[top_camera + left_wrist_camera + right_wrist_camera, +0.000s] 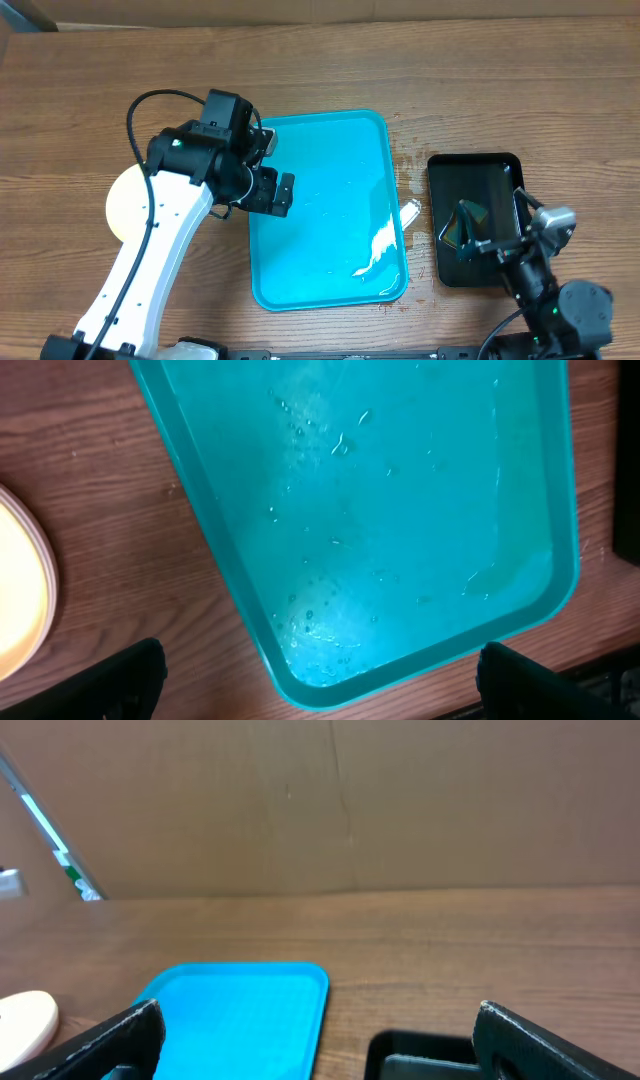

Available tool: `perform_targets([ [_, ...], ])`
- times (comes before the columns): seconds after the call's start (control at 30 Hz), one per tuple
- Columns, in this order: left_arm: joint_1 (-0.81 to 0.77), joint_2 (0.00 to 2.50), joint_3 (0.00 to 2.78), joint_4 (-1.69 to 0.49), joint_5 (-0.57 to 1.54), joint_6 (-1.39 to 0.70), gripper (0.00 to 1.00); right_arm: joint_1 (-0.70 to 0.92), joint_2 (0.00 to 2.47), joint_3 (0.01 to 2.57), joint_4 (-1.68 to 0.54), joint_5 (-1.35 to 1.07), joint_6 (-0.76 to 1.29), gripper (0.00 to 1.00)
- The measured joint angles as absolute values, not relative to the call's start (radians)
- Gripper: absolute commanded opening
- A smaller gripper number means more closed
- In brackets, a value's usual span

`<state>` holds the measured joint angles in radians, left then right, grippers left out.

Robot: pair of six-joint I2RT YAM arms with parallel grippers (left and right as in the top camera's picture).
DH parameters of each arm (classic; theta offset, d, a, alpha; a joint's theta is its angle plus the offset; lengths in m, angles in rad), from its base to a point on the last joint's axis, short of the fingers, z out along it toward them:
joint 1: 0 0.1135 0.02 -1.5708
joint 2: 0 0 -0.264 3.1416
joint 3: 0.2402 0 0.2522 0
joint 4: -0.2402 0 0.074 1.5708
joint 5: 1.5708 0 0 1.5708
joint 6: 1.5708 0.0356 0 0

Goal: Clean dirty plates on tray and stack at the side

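The turquoise tray [330, 215] lies in the middle of the table, wet with droplets and with no plates on it. It also shows in the left wrist view [400, 510] and the right wrist view [240, 1010]. The plates [125, 205] sit stacked on the table left of the tray, with a pale yellow one on top. The stack's edge shows in the left wrist view [20, 600] and the right wrist view [25, 1020]. My left gripper [272, 190] hovers open and empty over the tray's left rim [320, 695]. My right gripper [488, 243] is open and empty above the black tray [315, 1040].
A smaller black tray [478, 180] stands right of the turquoise tray and holds a green-yellow sponge [466, 225]. It also shows in the right wrist view [420, 1055]. Water spots [408, 180] lie on the wood between the two trays. A cardboard wall stands behind the table.
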<state>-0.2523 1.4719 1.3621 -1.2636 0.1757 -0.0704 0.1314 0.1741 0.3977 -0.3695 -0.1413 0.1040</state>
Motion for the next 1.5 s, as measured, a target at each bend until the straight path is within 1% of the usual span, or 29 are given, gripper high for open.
perform_targets([
  [0.17, -0.252, 1.527, 1.362, -1.259, 0.175, -0.07, 1.0, 0.131, 0.021, 0.22, -0.29, -0.141, 0.104, 1.0],
  [0.43, -0.252, 1.602, 1.362, -1.257, 0.175, -0.07, 1.0, 0.131, 0.014, 0.042, 0.012, -0.141, 0.104, 1.0],
  [0.6, -0.252, 1.63, 1.362, -1.256, 0.175, -0.07, 1.0, 0.131, 0.013, 0.018, 0.015, -0.131, 0.104, 1.0],
  [0.8, -0.252, 1.65, 1.362, -1.249, 0.175, -0.07, 1.0, 0.131, 0.013, 0.018, -0.076, -0.126, 0.104, 1.0],
  [1.3, -0.252, 1.652, 1.362, -1.249, 0.175, -0.07, 1.0, 0.131, 0.013, 0.018, -0.076, -0.123, 0.104, 1.0],
  [1.5, -0.277, 1.635, 1.362, -1.249, 0.171, -0.07, 1.0, 0.131, 0.013, 0.018, -0.076, -0.123, 0.104, 1.0],
])
